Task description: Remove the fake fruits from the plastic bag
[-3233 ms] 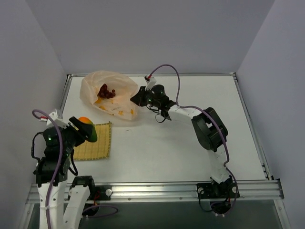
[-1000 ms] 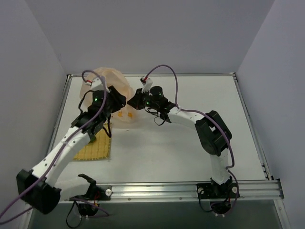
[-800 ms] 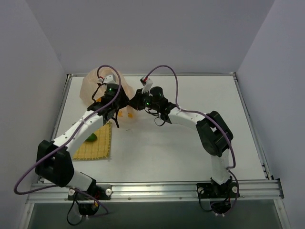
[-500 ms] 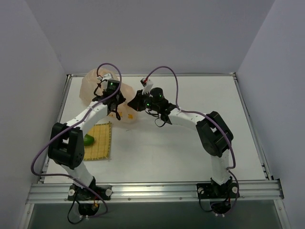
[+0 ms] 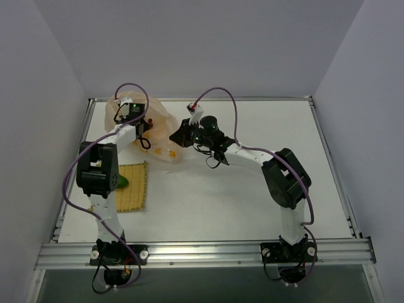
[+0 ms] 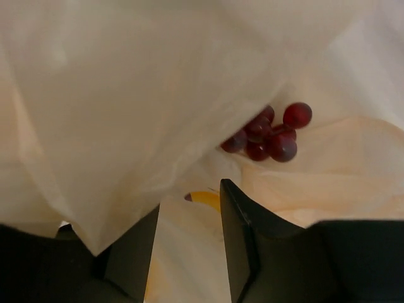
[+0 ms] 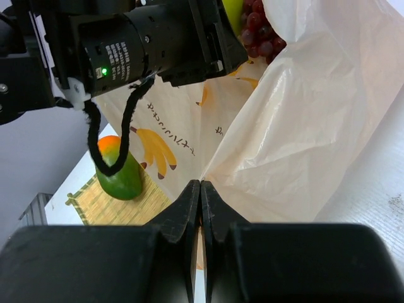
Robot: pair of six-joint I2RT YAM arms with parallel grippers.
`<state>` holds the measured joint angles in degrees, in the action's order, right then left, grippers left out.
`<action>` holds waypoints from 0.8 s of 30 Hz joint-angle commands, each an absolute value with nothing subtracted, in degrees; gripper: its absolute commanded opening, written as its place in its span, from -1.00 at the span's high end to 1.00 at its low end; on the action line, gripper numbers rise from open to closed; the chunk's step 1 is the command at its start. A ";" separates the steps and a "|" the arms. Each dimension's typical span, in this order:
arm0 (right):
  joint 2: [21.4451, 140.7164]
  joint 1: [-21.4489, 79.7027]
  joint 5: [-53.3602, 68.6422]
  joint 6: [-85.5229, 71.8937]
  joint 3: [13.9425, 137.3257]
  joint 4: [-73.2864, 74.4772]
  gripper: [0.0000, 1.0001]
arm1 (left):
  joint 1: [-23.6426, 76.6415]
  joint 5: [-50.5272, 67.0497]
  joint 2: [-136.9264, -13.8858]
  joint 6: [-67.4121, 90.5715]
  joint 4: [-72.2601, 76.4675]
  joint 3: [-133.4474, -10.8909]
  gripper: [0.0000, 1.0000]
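The plastic bag [image 5: 161, 120] lies at the back left, its mouth held open. My right gripper [image 5: 177, 136] is shut on the bag's edge [image 7: 200, 183]. My left gripper [image 5: 141, 127] is open inside the bag mouth [image 6: 189, 208], its fingers [image 6: 237, 233] just short of the dark red grape bunch [image 6: 271, 136]. The grapes [image 7: 259, 28] and a yellow-green fruit [image 7: 233, 9] show in the right wrist view, behind the left wrist [image 7: 145, 44]. A darker green fruit with an orange end [image 5: 120, 182] lies on the mat and also shows in the right wrist view [image 7: 120, 170].
A yellow woven mat [image 5: 132, 189] lies at the front left, near the left arm's base, and shows in the right wrist view [image 7: 132, 208]. Grey walls stand close on the left and at the back. Orange banana prints [image 6: 205, 197] mark the bag.
My left arm has swung from the mat, where the green fruit now lies, up to the bag, and its open gripper has gone into the mouth. My right gripper has kept its hold.
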<state>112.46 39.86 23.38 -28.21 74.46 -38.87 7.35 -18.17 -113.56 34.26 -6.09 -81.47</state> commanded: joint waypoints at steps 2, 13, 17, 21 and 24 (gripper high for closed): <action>108.37 40.34 24.61 -27.77 74.36 -42.63 1.00 | 6.42 -21.36 -114.25 29.62 -3.87 -87.53 0.05; 110.39 40.61 25.93 -28.12 75.32 -42.89 1.00 | 3.87 -14.68 -124.26 28.92 -5.35 -97.11 -0.79; 110.65 40.61 26.19 -28.30 75.23 -43.07 1.00 | 3.43 -15.55 -125.77 29.53 -5.45 -97.65 -0.69; 111.27 40.26 26.02 -28.12 75.85 -42.72 1.00 | 3.51 -15.29 -126.21 30.32 -5.89 -97.74 -0.30; 110.66 39.99 26.02 -28.21 75.94 -42.71 1.00 | 3.43 -15.64 -125.86 30.06 -7.11 -98.35 0.04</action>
<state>112.05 40.16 24.93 -28.32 74.43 -39.77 3.66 -15.05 -127.52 30.52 -4.75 -95.46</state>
